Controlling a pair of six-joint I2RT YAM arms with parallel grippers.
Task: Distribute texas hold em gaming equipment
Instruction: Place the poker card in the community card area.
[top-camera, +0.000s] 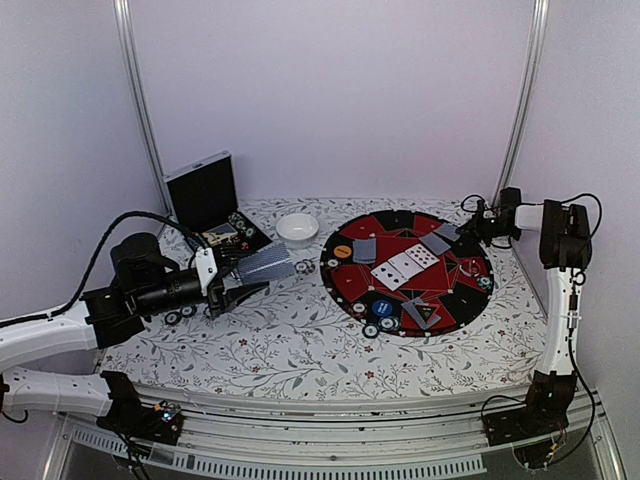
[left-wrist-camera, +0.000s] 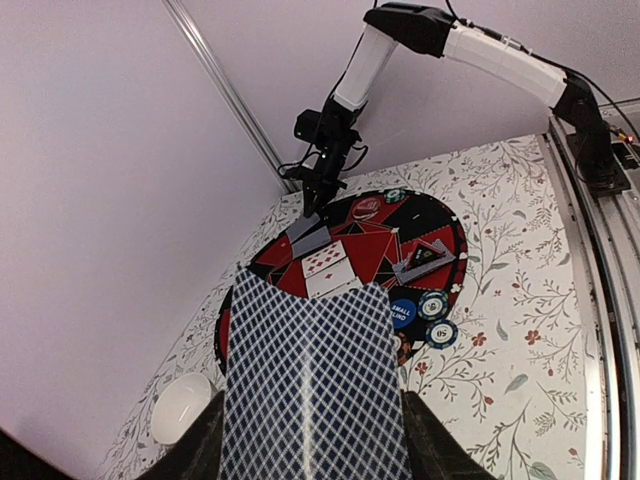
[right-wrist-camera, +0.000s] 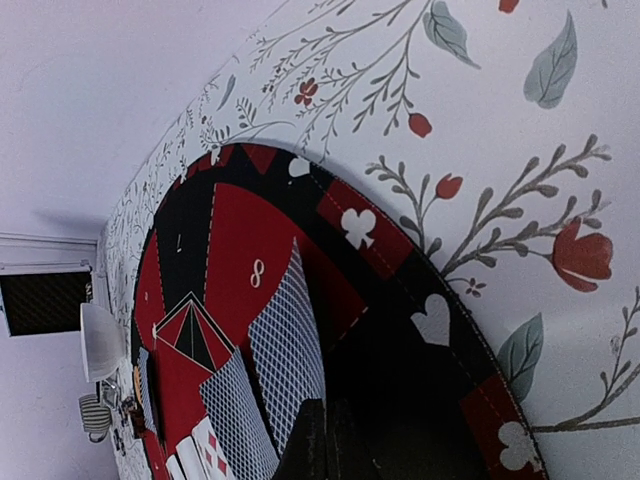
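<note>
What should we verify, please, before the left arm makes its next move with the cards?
1. Left gripper closed on the held cards: ok, they sit between its fingers.
2. Held cards clear of the table: ok, they hang above it near the case.
3. How many cards are held: cannot tell.
4. Right gripper clear of the path: ok, shut at the round mat's far right edge.
5. Centre of the mat free: not ok, face-up cards lie there.

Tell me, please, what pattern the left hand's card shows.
Card: blue-and-white diamond lattice; best in left wrist view.
</note>
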